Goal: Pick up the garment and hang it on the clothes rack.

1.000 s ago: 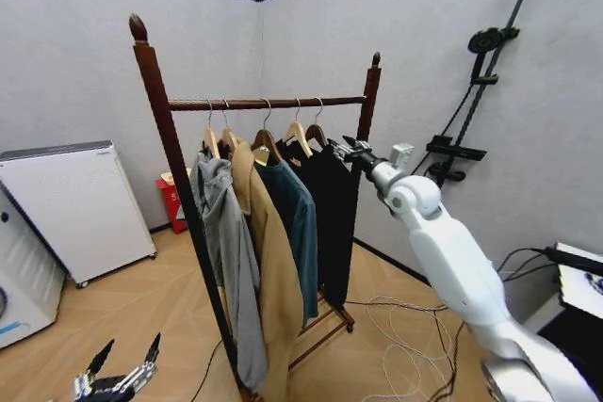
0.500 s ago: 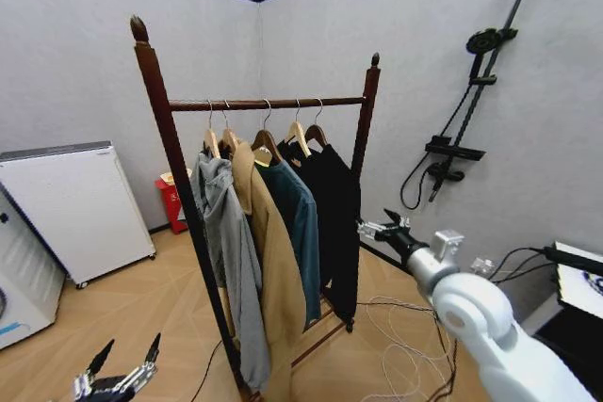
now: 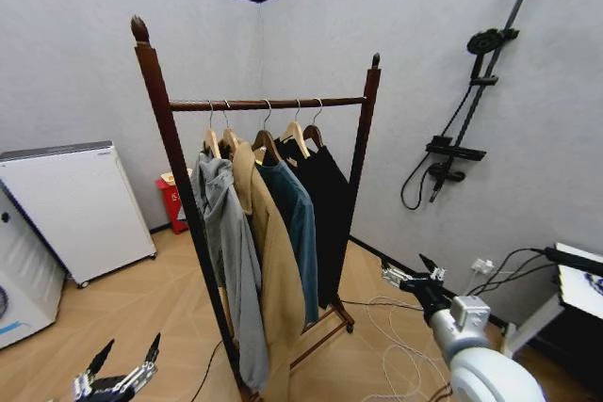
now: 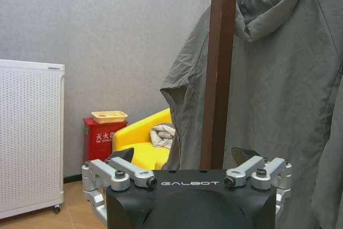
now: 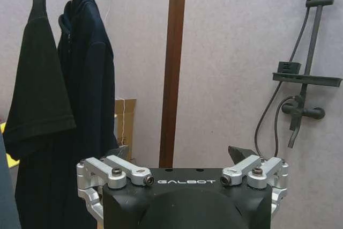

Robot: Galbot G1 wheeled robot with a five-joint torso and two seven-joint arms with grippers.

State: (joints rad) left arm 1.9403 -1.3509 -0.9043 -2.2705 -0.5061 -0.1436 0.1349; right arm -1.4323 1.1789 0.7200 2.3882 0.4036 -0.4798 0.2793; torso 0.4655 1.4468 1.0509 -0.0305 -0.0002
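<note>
Rack [image 3: 175, 176] upright in room corner, bar carrying five hangers. Garment [image 3: 332, 214] hanging at bar's right end, next to right post, just beside blue jacket [image 3: 294, 228]; tan coat [image 3: 270, 270] and grey hoodie [image 3: 226, 251] further left. Shower stand [image 3: 471, 110] on right wall. Right gripper [image 3: 412, 275] low, right of rack, well apart from garment, fingers spread, empty. Left gripper [image 3: 121, 371] parked low by floor, fingers open, nothing held.
</note>
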